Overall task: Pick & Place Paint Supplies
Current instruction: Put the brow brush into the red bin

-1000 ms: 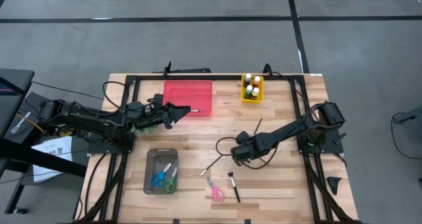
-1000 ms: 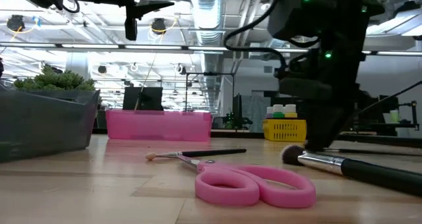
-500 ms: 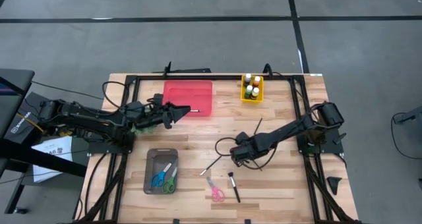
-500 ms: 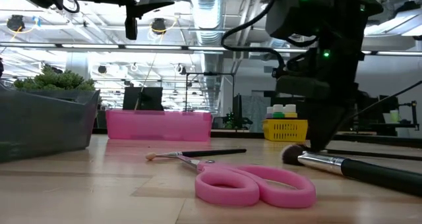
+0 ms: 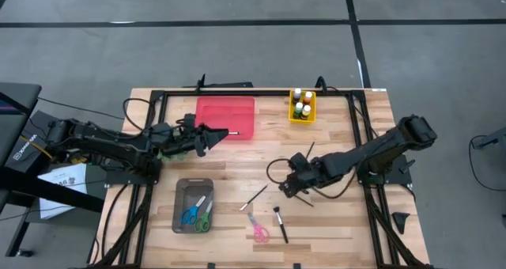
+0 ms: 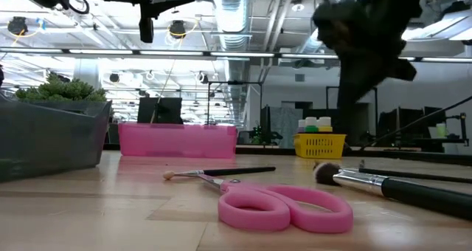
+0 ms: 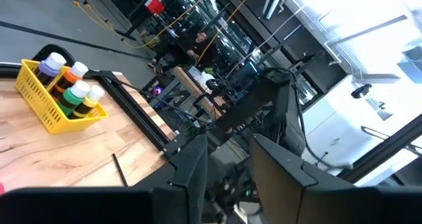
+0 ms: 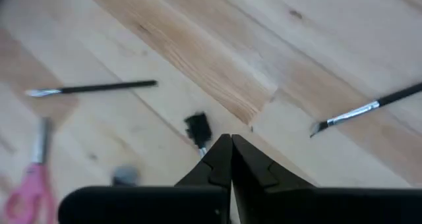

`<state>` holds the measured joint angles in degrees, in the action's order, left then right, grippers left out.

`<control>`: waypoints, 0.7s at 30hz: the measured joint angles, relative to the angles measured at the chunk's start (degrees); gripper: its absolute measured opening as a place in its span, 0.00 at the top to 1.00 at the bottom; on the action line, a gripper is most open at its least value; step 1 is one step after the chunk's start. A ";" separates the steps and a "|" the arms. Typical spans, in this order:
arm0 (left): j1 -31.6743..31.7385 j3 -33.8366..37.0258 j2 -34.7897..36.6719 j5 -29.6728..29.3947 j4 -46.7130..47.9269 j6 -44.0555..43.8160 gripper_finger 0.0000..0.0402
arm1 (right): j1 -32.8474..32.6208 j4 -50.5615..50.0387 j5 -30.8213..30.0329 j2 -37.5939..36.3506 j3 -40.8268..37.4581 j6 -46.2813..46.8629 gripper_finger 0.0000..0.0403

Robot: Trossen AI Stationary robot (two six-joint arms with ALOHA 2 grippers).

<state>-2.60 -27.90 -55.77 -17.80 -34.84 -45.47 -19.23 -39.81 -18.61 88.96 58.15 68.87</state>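
My right pincer is pressed together, holding nothing, above the counter between two paintbrushes. For my left pincer, I cannot tell.

A robotics lab or workshop: exposed ceiling ducts and strip lights overhead, monitors on benches, grey concrete floor.
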 joint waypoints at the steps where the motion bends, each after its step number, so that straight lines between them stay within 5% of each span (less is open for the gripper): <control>1: -0.16 0.00 0.00 0.00 0.03 0.02 0.73 | 0.27 0.30 -0.06 -0.86 0.00 -0.87 1.00; 9: -0.39 0.00 0.00 -0.55 0.12 0.11 0.73 | 0.56 10.21 -0.33 -1.24 0.14 -10.19 0.96; 21: -0.61 0.00 0.00 -0.74 0.10 0.13 0.73 | 3.07 10.23 9.76 9.09 0.11 -6.28 0.61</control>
<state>-3.20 -27.90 -55.77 -18.55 -34.74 -45.34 -16.16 -29.58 -8.85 98.04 58.26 62.59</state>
